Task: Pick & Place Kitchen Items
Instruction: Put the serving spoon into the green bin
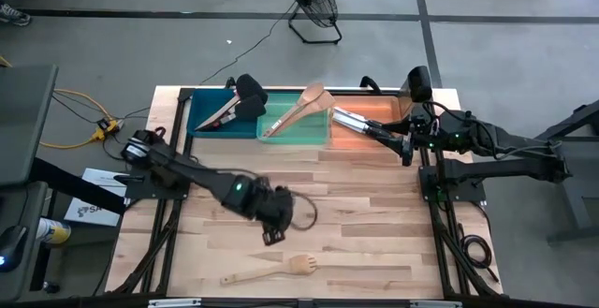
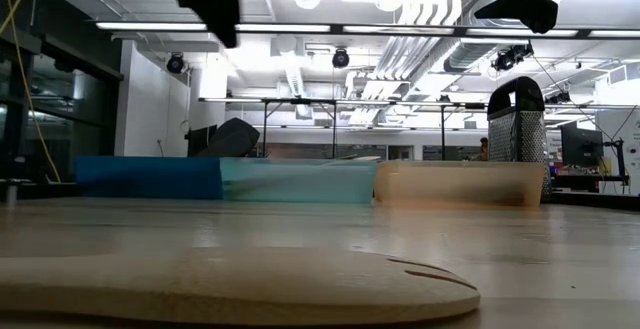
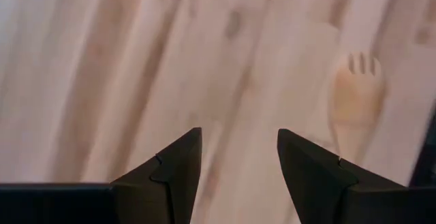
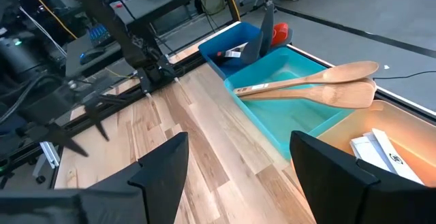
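A pale wooden fork (image 1: 270, 270) lies flat on the table near its front edge, tines toward the right. In the low view its head (image 2: 240, 284) fills the foreground. My left gripper (image 1: 273, 231) hangs open above the table, just behind the fork. The left wrist view shows the fork (image 3: 354, 101) off to one side of the fingers (image 3: 238, 163), with nothing between them. My right gripper (image 1: 404, 149) (image 4: 235, 176) waits open and raised at the right end of the bins. Wooden spoons (image 1: 298, 110) rest in the green bin (image 1: 318, 132), leaning on its rim.
Three bins stand in a row at the table's far edge: blue (image 1: 201, 111) with black turners (image 4: 262, 37) and a red-headed piece (image 4: 281, 32), green in the middle, and orange (image 1: 374, 111) with steel items (image 1: 351, 121). A steel grater (image 2: 515, 119) rises behind the orange bin's wall. Bare wood lies between bins and fork.
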Controlling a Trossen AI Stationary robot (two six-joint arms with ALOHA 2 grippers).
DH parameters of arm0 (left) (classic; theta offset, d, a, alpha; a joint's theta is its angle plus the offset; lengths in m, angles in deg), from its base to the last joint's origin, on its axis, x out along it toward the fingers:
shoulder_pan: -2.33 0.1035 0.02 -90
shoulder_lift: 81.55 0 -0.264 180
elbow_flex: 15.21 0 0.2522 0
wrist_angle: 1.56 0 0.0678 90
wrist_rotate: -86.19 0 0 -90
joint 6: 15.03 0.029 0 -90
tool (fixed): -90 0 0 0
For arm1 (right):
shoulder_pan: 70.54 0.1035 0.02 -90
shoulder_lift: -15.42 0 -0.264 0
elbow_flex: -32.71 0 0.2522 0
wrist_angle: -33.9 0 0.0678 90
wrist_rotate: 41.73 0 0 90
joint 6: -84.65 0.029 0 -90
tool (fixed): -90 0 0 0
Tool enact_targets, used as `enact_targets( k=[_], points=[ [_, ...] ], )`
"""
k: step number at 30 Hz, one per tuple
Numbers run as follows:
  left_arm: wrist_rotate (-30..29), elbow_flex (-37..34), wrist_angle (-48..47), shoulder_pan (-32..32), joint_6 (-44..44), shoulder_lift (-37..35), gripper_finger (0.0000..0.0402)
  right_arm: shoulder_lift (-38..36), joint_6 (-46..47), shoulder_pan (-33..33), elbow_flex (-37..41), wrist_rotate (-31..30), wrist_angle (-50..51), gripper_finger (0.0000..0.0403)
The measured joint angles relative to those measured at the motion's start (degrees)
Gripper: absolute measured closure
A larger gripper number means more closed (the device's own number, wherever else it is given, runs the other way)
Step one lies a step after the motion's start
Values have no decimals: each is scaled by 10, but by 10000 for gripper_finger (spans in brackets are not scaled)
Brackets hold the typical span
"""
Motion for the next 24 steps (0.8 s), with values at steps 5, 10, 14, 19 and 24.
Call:
enact_targets(
  k=[5,10,14,19,24],
  points=[
    [12,-33,34,-56,-57,0,213,0,0,0,0,0,0,154],
    [23,-60,65,-98,-117,0,213,0,0,0,0,0,0,154],
    [43,-83,90,-122,-120,0,213,0,0,0,0,0,0,154],
    [58,-92,92,-152,-122,3,213,0,0,0,0,0,0,154],
    [47,-94,91,-197,-96,17,213,0,0,0,0,0,0,154]
  ],
)
